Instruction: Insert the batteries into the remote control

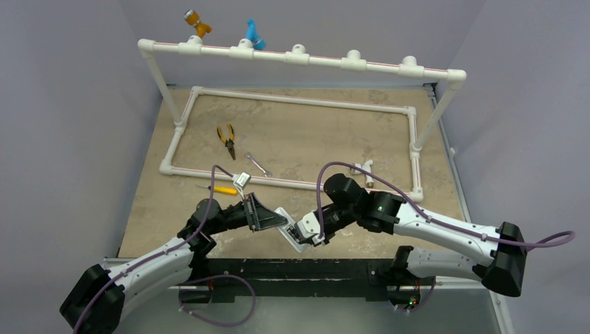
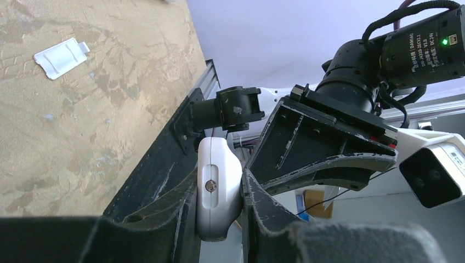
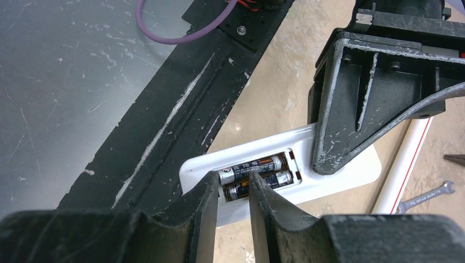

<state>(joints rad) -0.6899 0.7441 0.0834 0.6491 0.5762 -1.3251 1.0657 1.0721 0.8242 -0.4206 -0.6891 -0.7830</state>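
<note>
L arm's left tool [image 1: 280, 224] is clamped on the small white slim rectangular plastic remote control [image 1: 296, 239]. In the L wrist view the handset sits edge-on between both fingers [image 2: 176, 204], pinched across its broad faces. The remote control is over the near edge of the sandy mottled table [image 1: 313, 132], just beside the black metal rail [image 1: 292, 268], between the two arms and tilted. Its back faces the R wrist cam with the recessed compartment open, and two small dark cylindrical batteries [image 3: 257, 163] w/ metallic ends lie in it side by side, lengthwise. The right tool [image 3: 230, 189] is at a narrow gap, tips down at the compartment. One tip is over the nearer battery's middle, the other at its end, which shows in the gap; can't tell whether it pinches the cell or only touches. The flat white rectangular plastic cover piece [image 2: 60, 56] lies on the table, well apart from the handset. Further back are a silver open-end wrench [image 1: 258, 164], yellow-handled pliers [image 1: 226, 139] and a yellow-handled screwdriver [image 1: 221, 188] — all near the white PVC pipe frame [image 1: 299, 104].
</note>
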